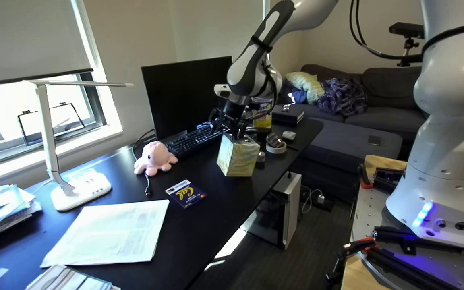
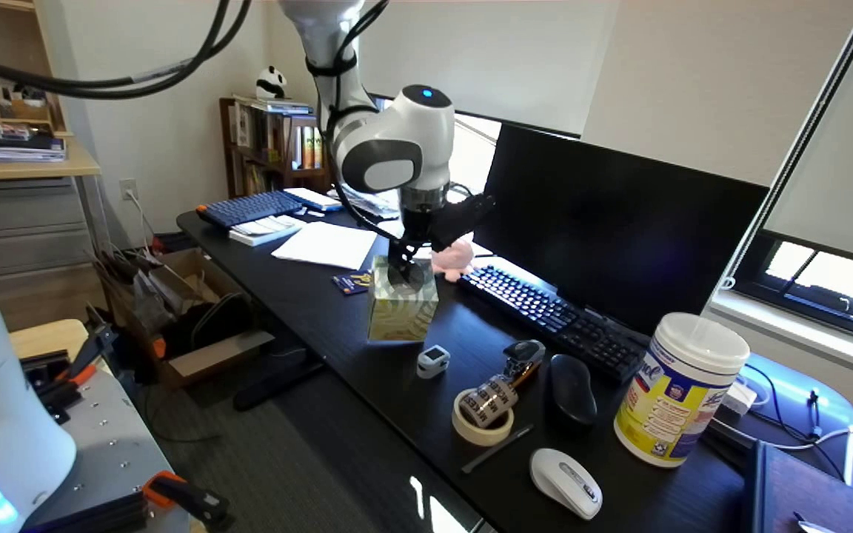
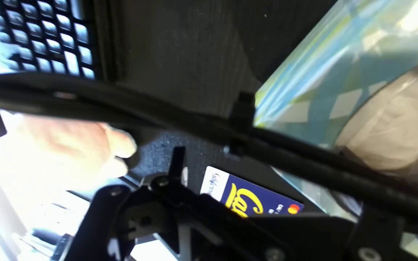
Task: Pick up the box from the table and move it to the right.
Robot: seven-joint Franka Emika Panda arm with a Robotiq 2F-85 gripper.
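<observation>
- Box (image 2: 397,318), one: cube-shaped, mottled yellow-green, tilted and raised off the black table (image 2: 308,303) at the gripper (image 1: 226,131), its oval opening facing up.
- Gripper, one: fingers spread wide. In the wrist view one finger (image 3: 177,163) stands apart from the box, outside its wall; in an exterior view the opposite finger (image 2: 400,259) overlaps the opening, and whether it dips inside cannot be told.
- Front edge: the table's long side runs near the box in both exterior views, a bare strip of black top between.
- Opposite side: a bare gap, then a keyboard (image 2: 545,307) below the monitor (image 2: 611,222).
- Toward the white paper (image 1: 111,231): open tabletop, with one blue-and-yellow card (image 1: 186,194) lying between.
- Toward the wipes tub (image 2: 674,403): crowded tabletop; one small white device (image 2: 432,360) near the box, then a pale tape ring (image 2: 480,437) with a printed roll (image 2: 489,401) resting on it.
- Mice: two, a black mouse (image 2: 572,385) and a white mouse (image 2: 566,483).
- Keyboards: two, the second keyboard (image 2: 252,207) at the far end in an exterior view.
- Plush toy (image 1: 155,157), one: pink.
- Desk lamp (image 1: 48,133), one.
- Pen-like stick (image 2: 497,449), one: between tape ring and white mouse.
</observation>
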